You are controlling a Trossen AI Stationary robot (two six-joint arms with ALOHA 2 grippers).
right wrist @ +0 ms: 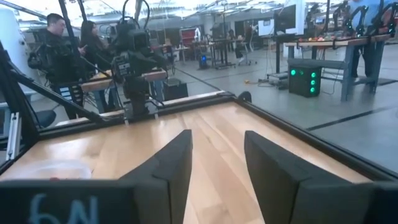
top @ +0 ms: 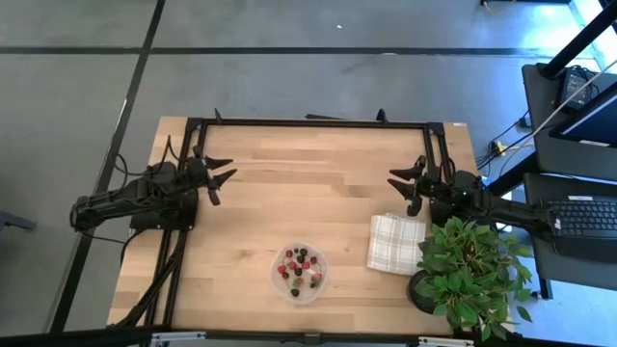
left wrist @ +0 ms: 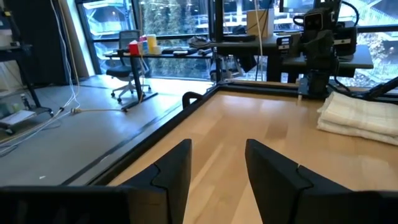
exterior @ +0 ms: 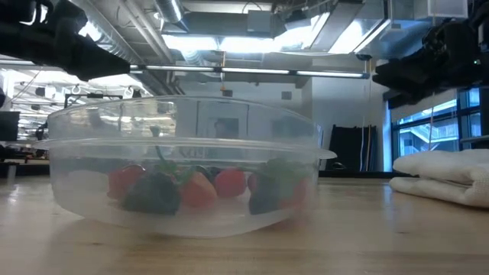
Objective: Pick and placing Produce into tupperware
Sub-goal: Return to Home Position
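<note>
The round clear tupperware stands on the table near its front edge, also close up in the low view. Several small red, dark and green pieces of produce lie inside it on its bottom. My left gripper hovers at the table's left side, fingers open and level, with nothing between them. My right gripper hovers at the table's right side, likewise open and level, with nothing between its fingers. Both are well away from the tupperware.
A folded white checked cloth lies to the right of the tupperware. A leafy green potted plant stands at the front right corner. A black frame runs around the table's far and side edges. People stand in the room beyond.
</note>
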